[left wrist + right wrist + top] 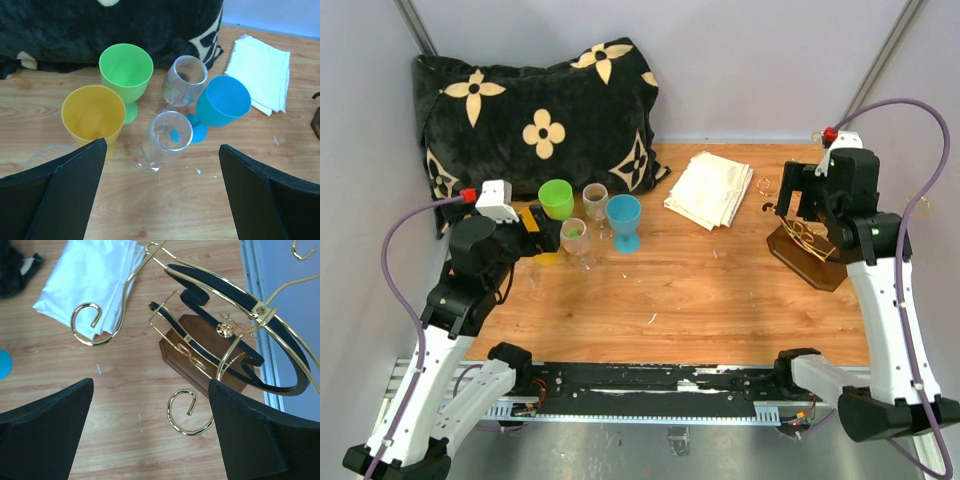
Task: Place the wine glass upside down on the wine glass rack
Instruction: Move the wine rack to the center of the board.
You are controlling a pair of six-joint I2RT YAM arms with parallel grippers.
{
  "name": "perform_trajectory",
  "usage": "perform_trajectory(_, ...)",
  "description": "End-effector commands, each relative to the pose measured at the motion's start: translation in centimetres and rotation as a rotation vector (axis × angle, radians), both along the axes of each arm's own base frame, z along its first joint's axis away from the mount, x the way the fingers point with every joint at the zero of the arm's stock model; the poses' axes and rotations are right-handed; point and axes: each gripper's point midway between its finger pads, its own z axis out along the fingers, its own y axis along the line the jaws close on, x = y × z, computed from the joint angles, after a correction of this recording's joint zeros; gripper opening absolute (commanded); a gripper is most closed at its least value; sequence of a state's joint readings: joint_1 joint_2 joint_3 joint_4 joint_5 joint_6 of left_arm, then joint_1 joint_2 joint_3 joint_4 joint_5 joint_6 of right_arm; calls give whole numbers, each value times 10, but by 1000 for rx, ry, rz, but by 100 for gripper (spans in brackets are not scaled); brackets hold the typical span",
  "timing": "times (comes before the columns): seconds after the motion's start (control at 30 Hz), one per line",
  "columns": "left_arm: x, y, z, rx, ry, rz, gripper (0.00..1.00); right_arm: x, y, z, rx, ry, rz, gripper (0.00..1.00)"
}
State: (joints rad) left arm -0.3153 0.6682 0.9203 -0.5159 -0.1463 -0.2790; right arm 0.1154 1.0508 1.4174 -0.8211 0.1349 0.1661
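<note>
Hovering over the table's [700, 290] left side, L gripper [161, 147] has fingers wide apart and grips nothing. Below it the wine glass [167, 135] stands upright betw. yellow cup [93, 115] and blue cup [222, 102], well apart from the rack. 2nd clear glass [184, 82] sits just behind, beside green cup [126, 70]. R gripper [151, 385] is spread open too, empty, above the rack [172, 356] (upright on its wood base, far right, near the napkin [90, 285]).
</note>
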Motion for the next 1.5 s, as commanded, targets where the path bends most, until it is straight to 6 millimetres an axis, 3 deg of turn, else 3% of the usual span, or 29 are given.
perform_trajectory(0.0, 1, 13, 6, 43, -13, 52, 100, 3, -25, 3, -13, 32, -171, 98)
perform_trajectory(0.23, -1, 16, -5, 58, 5, 58, 100, 39, -17, 12, 36, 34, -188, 99)
perform_trajectory(0.43, -2, 21, -13, 67, 18, 85, 100, 66, -9, 14, 84, 14, -184, 72)
perform_trajectory(0.5, -3, 22, -13, 66, 15, 87, 100, 68, -7, 13, 85, 25, -179, 72)
perform_trajectory(0.63, -4, 23, -11, 63, 5, 92, 100, 53, -36, 21, -18, 7, -299, 80)
perform_trajectory(0.77, -5, 24, -12, 65, 5, 97, 100, 17, -79, 36, -180, -30, -480, 82)
perform_trajectory(0.97, -3, 23, -15, 68, 15, 96, 100, -13, -88, 16, -214, 14, -505, 78)
perform_trajectory(1.17, -1, 21, -17, 72, 24, 88, 100, -11, -91, -15, -177, 107, -484, 67)
perform_trajectory(1.47, 0, 19, -18, 72, 29, 77, 99, 19, -80, -34, -66, 152, -414, 54)
